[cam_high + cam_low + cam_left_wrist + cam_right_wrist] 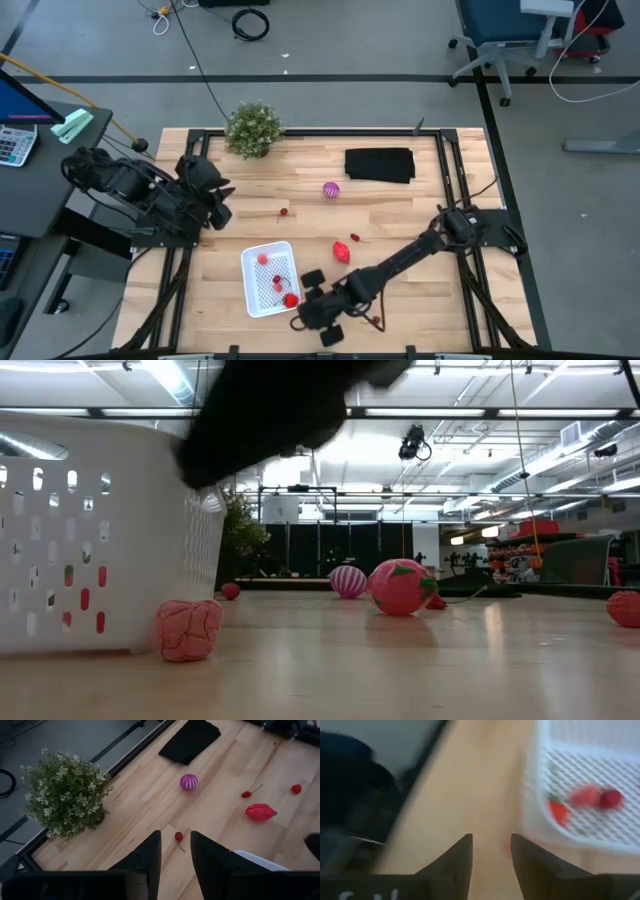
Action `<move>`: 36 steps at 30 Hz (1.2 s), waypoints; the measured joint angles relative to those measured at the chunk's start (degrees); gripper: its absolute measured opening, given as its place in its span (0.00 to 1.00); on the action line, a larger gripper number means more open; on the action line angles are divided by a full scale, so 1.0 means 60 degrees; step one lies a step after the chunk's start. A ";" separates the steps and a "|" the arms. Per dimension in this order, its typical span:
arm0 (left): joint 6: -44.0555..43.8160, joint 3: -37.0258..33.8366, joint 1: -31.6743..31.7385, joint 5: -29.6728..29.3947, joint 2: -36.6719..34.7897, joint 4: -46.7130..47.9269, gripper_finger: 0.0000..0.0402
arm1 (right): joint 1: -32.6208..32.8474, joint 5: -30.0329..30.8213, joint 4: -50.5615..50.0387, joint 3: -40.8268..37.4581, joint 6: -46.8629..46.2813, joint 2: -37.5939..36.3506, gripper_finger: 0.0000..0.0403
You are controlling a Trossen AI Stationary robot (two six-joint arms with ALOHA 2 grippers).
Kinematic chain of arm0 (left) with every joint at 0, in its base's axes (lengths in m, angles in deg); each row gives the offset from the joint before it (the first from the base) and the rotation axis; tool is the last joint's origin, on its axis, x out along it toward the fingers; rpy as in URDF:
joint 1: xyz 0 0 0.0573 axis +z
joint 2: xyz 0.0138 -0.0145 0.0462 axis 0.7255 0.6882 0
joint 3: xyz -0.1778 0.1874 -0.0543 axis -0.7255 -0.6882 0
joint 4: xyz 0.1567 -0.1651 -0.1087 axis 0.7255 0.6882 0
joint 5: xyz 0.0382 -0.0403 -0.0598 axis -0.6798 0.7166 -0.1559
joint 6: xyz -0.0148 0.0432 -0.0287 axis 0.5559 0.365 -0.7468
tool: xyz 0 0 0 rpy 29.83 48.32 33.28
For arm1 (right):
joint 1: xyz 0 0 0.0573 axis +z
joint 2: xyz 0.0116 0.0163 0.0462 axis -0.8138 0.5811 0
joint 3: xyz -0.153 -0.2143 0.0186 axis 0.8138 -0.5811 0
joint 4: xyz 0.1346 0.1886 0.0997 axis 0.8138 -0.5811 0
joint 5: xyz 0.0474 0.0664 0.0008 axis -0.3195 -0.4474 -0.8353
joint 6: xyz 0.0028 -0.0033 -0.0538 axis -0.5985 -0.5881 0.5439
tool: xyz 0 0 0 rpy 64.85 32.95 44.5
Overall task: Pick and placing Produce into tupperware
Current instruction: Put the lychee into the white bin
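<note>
A small white tupperware (268, 277) with a mesh base sits on the wooden table (400, 210), at its front edge, left of centre; a few red produce pieces (279, 283) already lie inside it; the low view shows one pale pink piece (189, 629) on the table, touching or just beside the tupperware's outer wall; the right gripper (322, 318) hangs just beside the tupperware's front right corner, its fingers (459, 861) narrowly apart with nothing between them; in its wrist view the container and a hint of red by its wall lie just ahead of the fingertips, so this arm seems nearest to that stray piece; farther from the tupperware toward the table's middle lies a larger red oblong (342, 250), with a tiny red piece (355, 238) beside it; beyond those a purple striped ball (331, 189); a small cherry (284, 211) lies toward the back; the left gripper (213, 201) waits well behind the tupperware, fingers (147, 857) narrowly parted and empty, pointing toward the cherry; a bushy green plant (253, 128) and a black cloth (380, 164) sit at the far edge.
</note>
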 joint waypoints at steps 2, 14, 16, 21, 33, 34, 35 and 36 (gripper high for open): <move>0.0009 0.0000 -0.0050 0.0077 0.0157 -0.0006 0.27 | -0.0175 0.0191 -0.0131 -0.0013 -0.0044 0.0096 0.35; 0.0610 0.0000 -0.0029 0.0216 0.0836 -0.0002 0.27 | -0.0423 0.0122 -0.0027 -0.0011 -0.0338 0.0685 0.35; 0.0610 0.0000 -0.0029 0.0250 0.0865 -0.0005 0.27 | -0.0419 0.0113 0.0008 -0.0015 -0.0546 0.0738 0.35; 0.0606 0.0000 -0.0029 0.0247 0.0856 -0.0060 0.27 | -0.0427 0.0048 0.0995 -0.0015 -0.0831 0.1147 0.35; 0.0567 0.0000 -0.0044 0.0249 0.0851 -0.0058 0.27 | -0.0420 0.0531 0.1129 -0.0026 -0.1547 0.1190 0.09; 0.0574 0.0000 -0.0044 0.0250 0.0851 -0.0058 0.27 | -0.0393 0.0560 0.0909 -0.0052 -0.1528 0.1043 0.07; 0.0577 0.0000 -0.0044 0.0247 0.0851 -0.0062 0.27 | -0.0376 0.0552 0.0925 -0.0058 -0.1448 0.0898 0.08; 0.0577 0.0000 -0.0044 0.0250 0.0851 -0.0059 0.27 | -0.0331 0.0603 0.0899 -0.0048 -0.1394 0.0688 0.08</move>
